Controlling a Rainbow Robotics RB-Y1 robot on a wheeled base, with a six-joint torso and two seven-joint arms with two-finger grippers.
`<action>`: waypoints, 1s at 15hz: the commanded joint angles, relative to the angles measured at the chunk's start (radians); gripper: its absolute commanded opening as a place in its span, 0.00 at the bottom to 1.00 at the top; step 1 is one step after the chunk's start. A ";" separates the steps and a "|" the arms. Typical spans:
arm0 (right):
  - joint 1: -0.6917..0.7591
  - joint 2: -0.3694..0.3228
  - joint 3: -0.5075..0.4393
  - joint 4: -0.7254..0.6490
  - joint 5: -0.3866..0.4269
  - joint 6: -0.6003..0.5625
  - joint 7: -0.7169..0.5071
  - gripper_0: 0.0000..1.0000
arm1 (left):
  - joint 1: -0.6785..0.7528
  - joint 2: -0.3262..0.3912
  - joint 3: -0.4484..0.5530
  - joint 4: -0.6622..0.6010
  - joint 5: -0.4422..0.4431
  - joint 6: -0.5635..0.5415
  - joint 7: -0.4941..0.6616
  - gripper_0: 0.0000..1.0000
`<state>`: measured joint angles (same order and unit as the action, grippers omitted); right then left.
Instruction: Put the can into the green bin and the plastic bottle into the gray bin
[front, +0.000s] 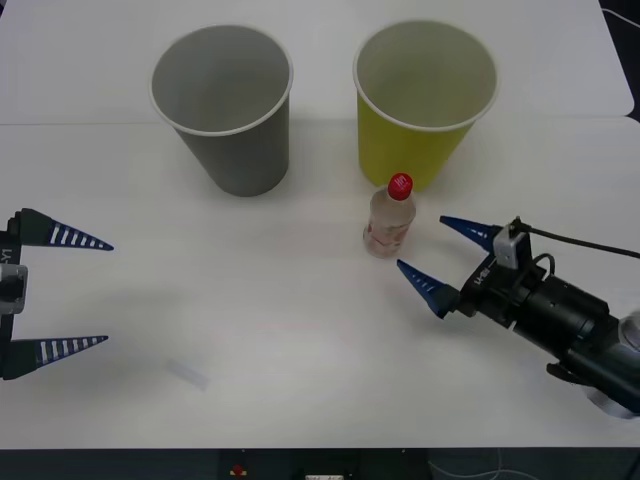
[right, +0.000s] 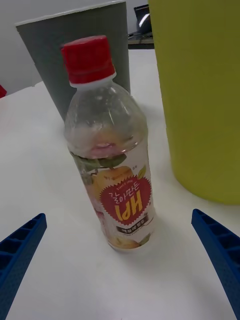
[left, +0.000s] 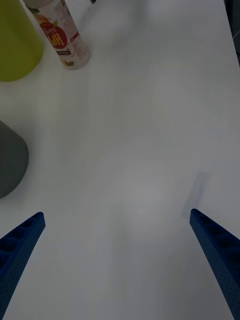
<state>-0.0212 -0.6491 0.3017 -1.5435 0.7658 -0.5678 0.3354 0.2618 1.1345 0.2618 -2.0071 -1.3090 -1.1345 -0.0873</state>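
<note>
The right gripper (front: 432, 258) is over the right half of the white table (front: 300, 380), about midway between front and back, fingers spread wide and holding nothing, its tips aimed toward the plastic bottle (front: 388, 217). In the right wrist view the bottle (right: 112, 160) stands between the two blue fingers (right: 217, 245), just ahead of them and not yet inside their span, so the coming grasp looks like a short straight push forward followed by a close.

The bottle stands upright, red cap up, so its long axis runs vertically and the fingers would meet its sides across the label. It is just in front of the green bin (front: 425, 100), close to that cup's base; whether they touch I cannot tell. The gray bin (front: 222, 105), where the bottle belongs, stands beside the green one, toward the robot's left, so the carry would run across past the green bin.

The left gripper (front: 60, 290) hovers at the far left edge, also spread wide and empty, well apart from the bottle. The right arm is clearly the nearer one. No can is visible on the table.
</note>
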 joint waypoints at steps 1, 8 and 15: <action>-0.023 0.022 0.030 0.000 0.035 0.058 0.022 1.00 | 0.000 0.000 0.000 0.000 0.000 0.000 0.000 1.00; -0.083 0.098 0.097 0.000 0.116 0.220 0.027 1.00 | 0.000 0.000 0.000 0.000 0.000 0.000 0.000 1.00; -0.177 0.174 0.100 0.129 0.162 0.197 0.031 1.00 | 0.000 0.000 0.000 0.000 0.000 0.000 0.000 1.00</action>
<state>-0.1920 -0.4838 0.4037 -1.4236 0.9280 -0.3671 0.3632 0.2618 1.1345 0.2618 -2.0071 -1.3090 -1.1345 -0.0873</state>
